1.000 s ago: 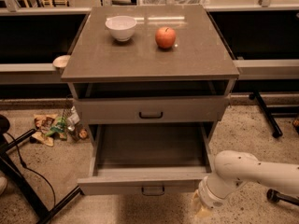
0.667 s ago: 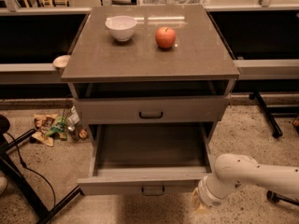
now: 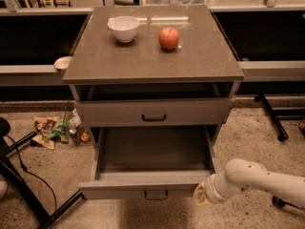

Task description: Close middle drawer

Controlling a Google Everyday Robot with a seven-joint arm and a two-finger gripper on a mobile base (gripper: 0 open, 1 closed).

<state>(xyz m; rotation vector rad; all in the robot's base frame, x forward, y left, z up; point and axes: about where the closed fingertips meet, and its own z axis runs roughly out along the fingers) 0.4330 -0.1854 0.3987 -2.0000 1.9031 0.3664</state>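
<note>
Presently our claw (image 3: 204, 194) sits at the right front corner of the open middle drawer (image 3: 143, 181), likely to push; its grip we cannot tell.

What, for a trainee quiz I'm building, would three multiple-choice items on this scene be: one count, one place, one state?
1. How many things stand on the cabinet top? A. one B. two C. four
2. Where is the tool? A. above the cabinet top B. at the right front corner of the middle drawer C. on the floor at far left
3. The middle drawer is: A. pulled out B. shut C. taken away

Key: B, only a white bowl and an apple stand there; B, the tool sits low beside that corner; A, its dark floor lies exposed.
</note>
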